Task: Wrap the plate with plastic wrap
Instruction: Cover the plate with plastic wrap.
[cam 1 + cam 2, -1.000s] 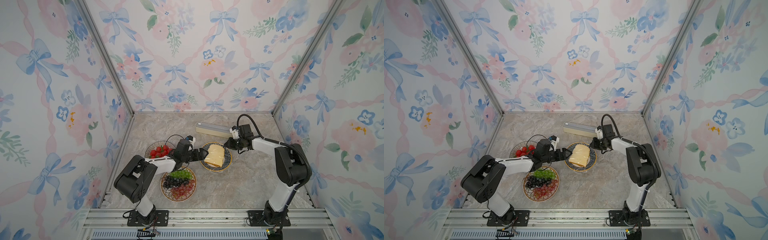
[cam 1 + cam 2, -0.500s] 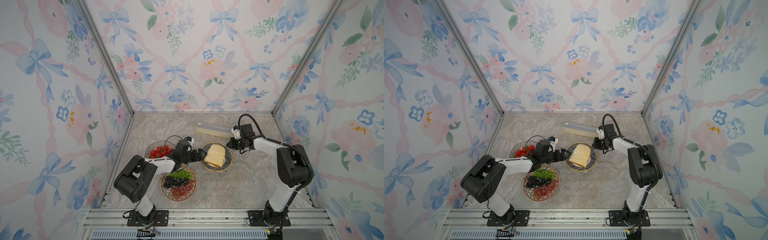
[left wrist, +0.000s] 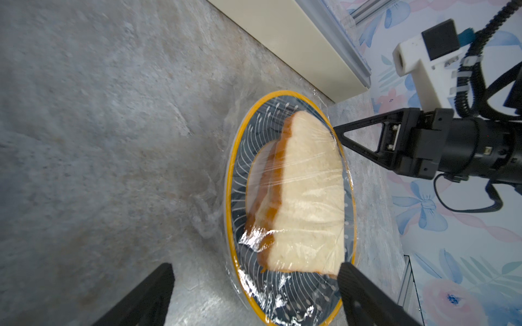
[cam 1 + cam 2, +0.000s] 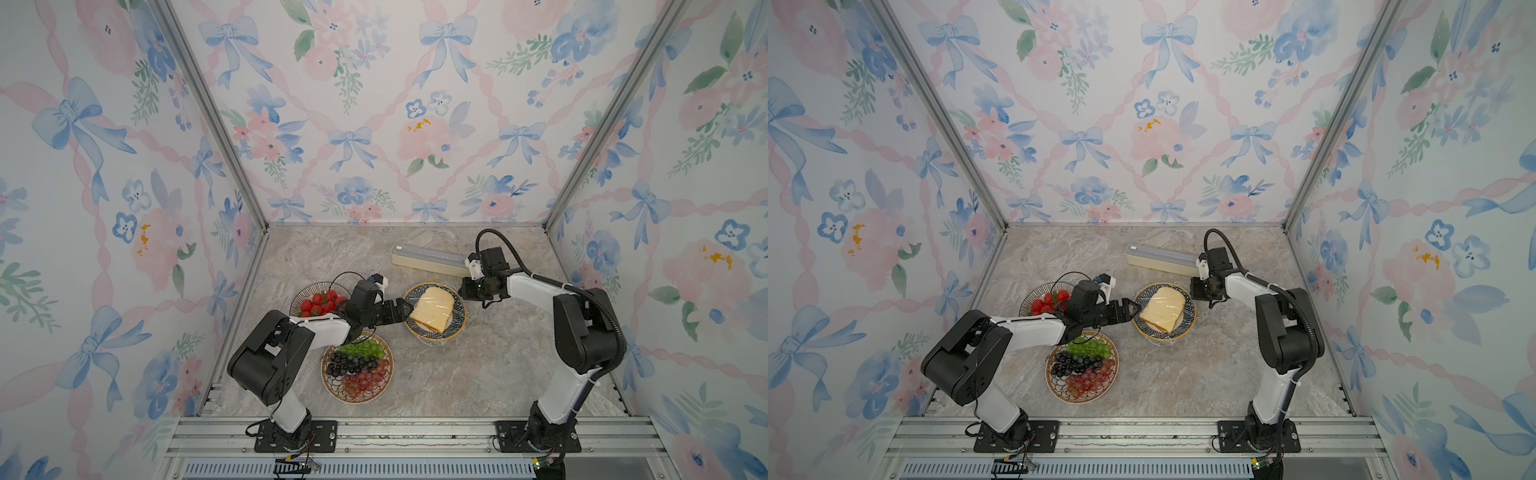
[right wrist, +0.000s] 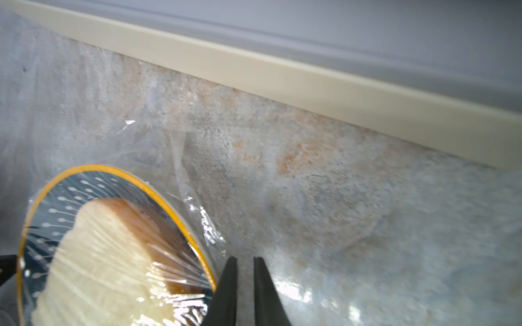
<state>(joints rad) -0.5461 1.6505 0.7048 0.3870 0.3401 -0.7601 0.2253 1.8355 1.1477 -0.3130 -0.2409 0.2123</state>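
Two robot arms meet at a dark blue, yellow-rimmed plate point(image 4: 456, 324) point(image 4: 1190, 322) of sliced bread point(image 4: 432, 309) on a stone-patterned table. In both top views we see the layout: a long cream box point(image 4: 428, 259) point(image 4: 1160, 259) behind the plate, and a bowl of strawberries point(image 4: 318, 301) and a plate of grapes point(image 4: 357, 365) on the left arm's side; the film hardly shows. The left wrist view shows the plastic wrap point(image 3: 308, 197) stretched glossy over bread and plate point(image 3: 230, 169), with the left gripper point(image 3: 254, 265) point(image 4: 409, 309) spread wide at the rim, gripping nothing. Like it, the right wrist view shows loose wrap point(image 5: 207, 225) crumpled on the table beside the rim point(image 5: 158, 192). There the right gripper point(image 5: 245, 259) point(image 4: 460, 289) is parted by a thin slit at the plate's edge, and we see nothing pinched in it
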